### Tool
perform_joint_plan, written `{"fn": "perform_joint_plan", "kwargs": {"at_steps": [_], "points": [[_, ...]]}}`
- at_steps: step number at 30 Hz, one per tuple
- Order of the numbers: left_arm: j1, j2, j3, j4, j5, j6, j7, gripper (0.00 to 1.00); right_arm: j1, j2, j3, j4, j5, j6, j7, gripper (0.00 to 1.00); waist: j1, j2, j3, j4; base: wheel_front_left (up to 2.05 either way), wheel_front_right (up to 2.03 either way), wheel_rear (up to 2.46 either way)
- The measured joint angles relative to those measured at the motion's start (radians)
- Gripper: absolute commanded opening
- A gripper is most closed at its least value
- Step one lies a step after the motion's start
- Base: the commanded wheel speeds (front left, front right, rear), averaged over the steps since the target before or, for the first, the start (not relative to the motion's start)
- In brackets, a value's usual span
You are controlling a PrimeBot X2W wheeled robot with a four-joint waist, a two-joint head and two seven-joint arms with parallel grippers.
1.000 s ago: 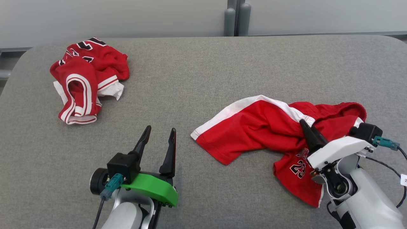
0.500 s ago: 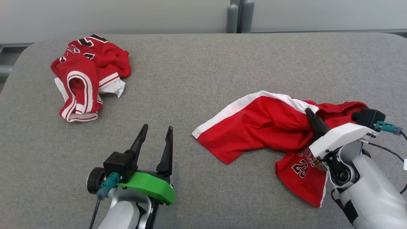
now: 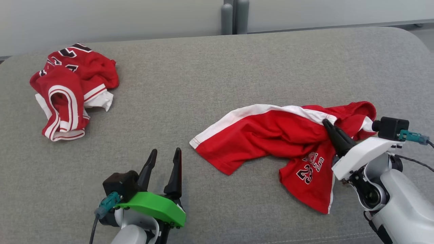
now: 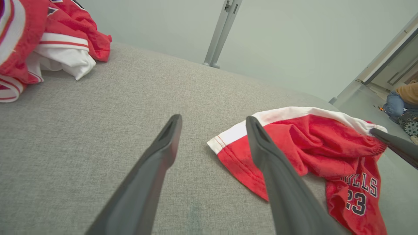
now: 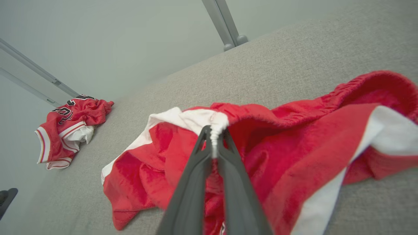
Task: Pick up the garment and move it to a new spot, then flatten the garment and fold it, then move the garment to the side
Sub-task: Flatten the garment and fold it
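Red shorts lie crumpled at 4 o'clock on the grey worktop, where the right end effector has just pinched shut on their waistband, ready for lifting; the left end effector waits wide open and empty.

Head looks down; low wrist views share the shorts.

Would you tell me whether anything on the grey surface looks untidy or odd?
The red shorts lie twisted, a white fold pinched in the right gripper; the red jersey sits crumpled at far left. Nothing looks damaged.
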Motion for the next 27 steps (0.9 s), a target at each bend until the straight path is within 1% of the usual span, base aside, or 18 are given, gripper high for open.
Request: {"fn": "perform_joint_plan", "kwargs": {"at_steps": [4, 7, 11, 17, 23, 27], "points": [[0.002, 0.000, -0.007, 0.021, -0.074, -0.002, 0.022, 1.00, 0.029, -0.011, 0.020, -0.031, -0.001, 0.002, 0.005, 0.00, 0.0000, 0.0000, 0.000, -0.035, 0.00, 0.00, 0.00], [0.002, 0.000, -0.015, 0.027, -0.121, -0.010, 0.042, 1.00, 0.045, -0.042, 0.038, -0.045, -0.018, 0.009, 0.006, 0.00, 0.0000, 0.0000, 0.000, -0.063, 0.00, 0.00, 0.00], [0.002, 0.000, -0.024, 0.034, -0.184, -0.011, 0.067, 1.00, 0.076, -0.087, 0.046, -0.052, -0.028, 0.009, 0.010, 0.00, 0.0000, 0.0000, 0.005, -0.098, 0.00, 0.00, 0.00], [-0.024, 0.000, -0.042, 0.058, -0.241, -0.020, 0.105, 1.00, 0.095, -0.103, 0.057, -0.070, -0.029, 0.009, 0.010, 0.00, 0.0000, 0.0000, 0.018, -0.140, 0.00, 0.00, 0.00], [-0.133, 0.000, -0.058, 0.118, -0.225, -0.020, 0.161, 1.00, 0.096, -0.122, 0.113, -0.085, -0.074, 0.009, 0.008, 0.00, 0.0000, 0.0000, 0.039, -0.165, 0.00, 0.00, 0.00], [-0.190, -0.001, -0.053, 0.187, -0.209, -0.019, 0.206, 1.00, 0.096, -0.114, 0.139, -0.102, -0.072, 0.009, 0.004, 0.00, 0.0000, 0.0000, 0.050, -0.182, 0.00, 0.00, 0.00]]}}
